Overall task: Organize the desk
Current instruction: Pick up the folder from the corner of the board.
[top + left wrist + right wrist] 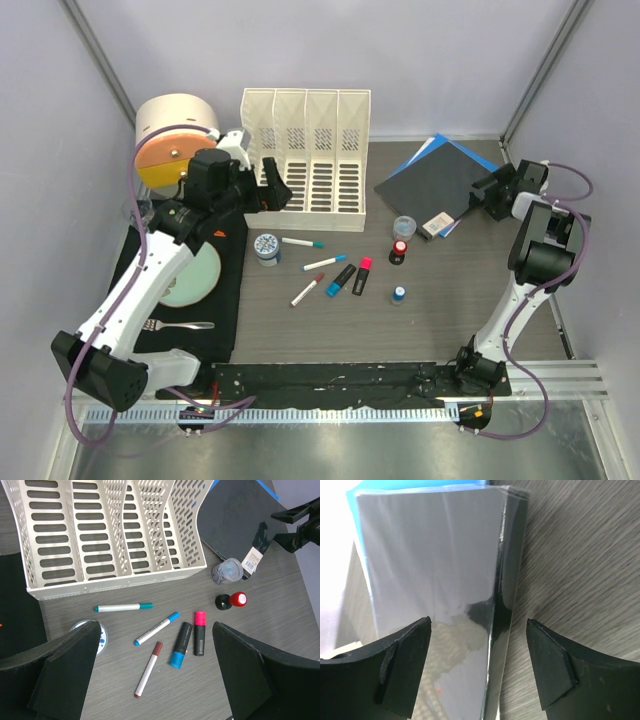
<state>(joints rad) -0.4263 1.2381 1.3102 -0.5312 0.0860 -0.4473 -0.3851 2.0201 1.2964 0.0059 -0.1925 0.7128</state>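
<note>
**Step in hand (judged):** the dark notebook [435,570] is to be gripped at its edge by the right gripper [479,630].

**Location.** The desk [450,320] is the large wood-grain top that spans the scene from the arm bases to the far wall. The notebook lies at its far right, on a blue folder [428,152].

**Procedure.**
1. The edge is to be centred between the fingers before any closing. At present one finger is placed over the cover and the other over bare wood beside it.
2. The cover is glossy and is judged slippery, so a deep bite is advised.
3. The folder beneath should not be pinched along with the notebook.

**Jaws.**
- Right: set well apart. Nothing is clamped, and contact with the notebook cannot be confirmed.
- Left gripper [156,630]: spread fully and holding nothing. It is suspended above the scattered pens [156,628], just near of the white file rack [305,160].
</note>
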